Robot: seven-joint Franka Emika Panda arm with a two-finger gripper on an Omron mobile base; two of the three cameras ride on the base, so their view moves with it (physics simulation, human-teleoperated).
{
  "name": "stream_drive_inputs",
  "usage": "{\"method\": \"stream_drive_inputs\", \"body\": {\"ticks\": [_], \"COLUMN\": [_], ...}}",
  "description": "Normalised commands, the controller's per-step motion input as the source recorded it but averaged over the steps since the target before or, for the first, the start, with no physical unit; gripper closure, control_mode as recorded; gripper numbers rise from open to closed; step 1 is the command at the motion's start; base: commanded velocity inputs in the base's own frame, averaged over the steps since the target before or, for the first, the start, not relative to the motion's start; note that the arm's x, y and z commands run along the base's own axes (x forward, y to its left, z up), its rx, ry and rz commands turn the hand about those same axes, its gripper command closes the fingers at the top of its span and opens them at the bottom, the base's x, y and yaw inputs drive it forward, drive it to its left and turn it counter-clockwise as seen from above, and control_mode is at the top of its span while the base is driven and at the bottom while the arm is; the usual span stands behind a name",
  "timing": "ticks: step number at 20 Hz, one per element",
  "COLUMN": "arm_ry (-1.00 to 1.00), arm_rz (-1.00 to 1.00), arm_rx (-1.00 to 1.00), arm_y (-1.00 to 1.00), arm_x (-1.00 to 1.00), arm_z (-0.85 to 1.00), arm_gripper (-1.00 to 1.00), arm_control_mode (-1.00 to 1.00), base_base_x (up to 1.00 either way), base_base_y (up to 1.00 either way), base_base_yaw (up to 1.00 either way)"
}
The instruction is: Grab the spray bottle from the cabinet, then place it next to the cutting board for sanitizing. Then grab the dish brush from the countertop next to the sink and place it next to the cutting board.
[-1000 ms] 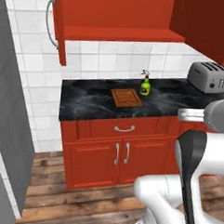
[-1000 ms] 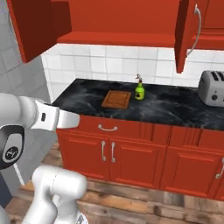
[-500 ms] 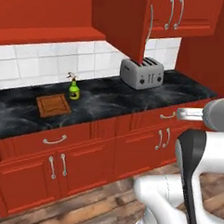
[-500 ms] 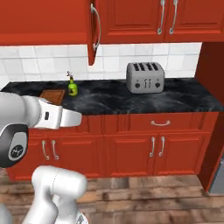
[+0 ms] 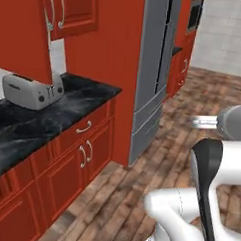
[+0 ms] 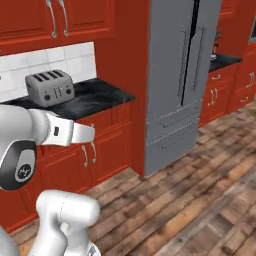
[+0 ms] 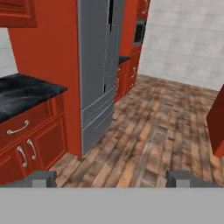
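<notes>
Beside countertop: bare wood floor.

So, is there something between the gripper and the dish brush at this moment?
That cannot be judged from these views. The gripper is open, holds nothing, and faces the wood floor and the grey fridge. On the countertop stands a toaster; a brush or sink is not seen there.

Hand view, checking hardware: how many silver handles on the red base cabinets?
3: one silver drawer handle under the black marble countertop, two upright door handles paired below it; more may be out of frame.
</notes>
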Motion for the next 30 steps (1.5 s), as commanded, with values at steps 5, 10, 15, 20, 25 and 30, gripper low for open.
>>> {"method": "stream_drive_inputs", "body": {"ticks": [5,10,15,20,25,30], "arm_ry": [0.00,0.00,0.00,0.00,0.00,0.00], "arm_rz": [0.00,0.00,0.00,0.00,0.00,0.00], "arm_rx": [0.00,0.00,0.00,0.00,0.00,0.00], "arm_y": [0.00,0.00,0.00,0.00,0.00,0.00], "arm_x": [0.00,0.00,0.00,0.00,0.00,0.00], "arm_z": [0.00,0.00,0.00,0.00,0.00,0.00], "arm_gripper": [-1.00,-1.00,-1.00,-1.00,-1.00,-1.00], "arm_control_mode": [1.00,1.00,1.00,1.00,1.00,1.00], "base_base_x": [0.00,0.18,0.41,0.65,0.62,0.69], "base_base_y": [0.00,0.23,0.32,0.28,0.66,0.96], "base_base_yaw": [-1.00,-0.89,-0.80,-0.72,-0.66,-0.58]}}
